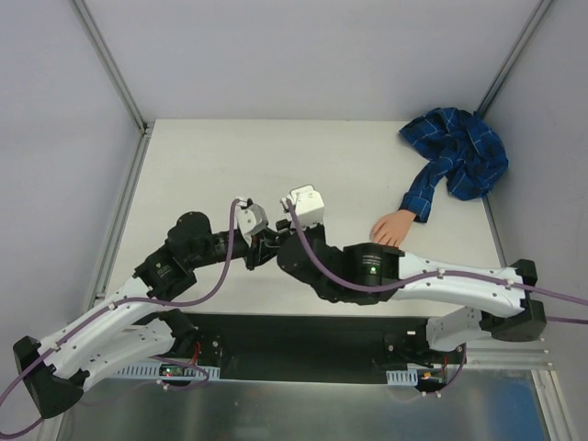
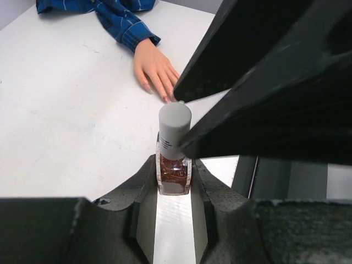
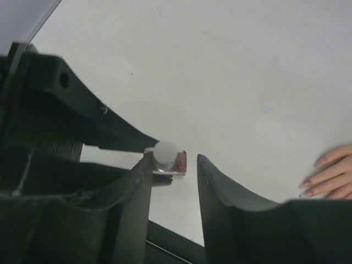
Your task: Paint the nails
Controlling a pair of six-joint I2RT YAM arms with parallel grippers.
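Left gripper [image 2: 175,165] clamped on polish bottle [image 2: 175,151]. My right gripper [image 3: 175,162] stands apart around its white cap [image 3: 165,152], one finger touching. Nails [image 2: 165,98] on fake hand [image 2: 155,66], flat on table [image 1: 230,156], off to the right.

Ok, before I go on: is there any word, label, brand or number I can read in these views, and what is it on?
Nothing is legible in any view.
On the small glass bottle of reddish-brown polish: tiny dark print on the side of its pale grey cap, too small to read.
On the blue plaid sleeve and the white table: no text at all.
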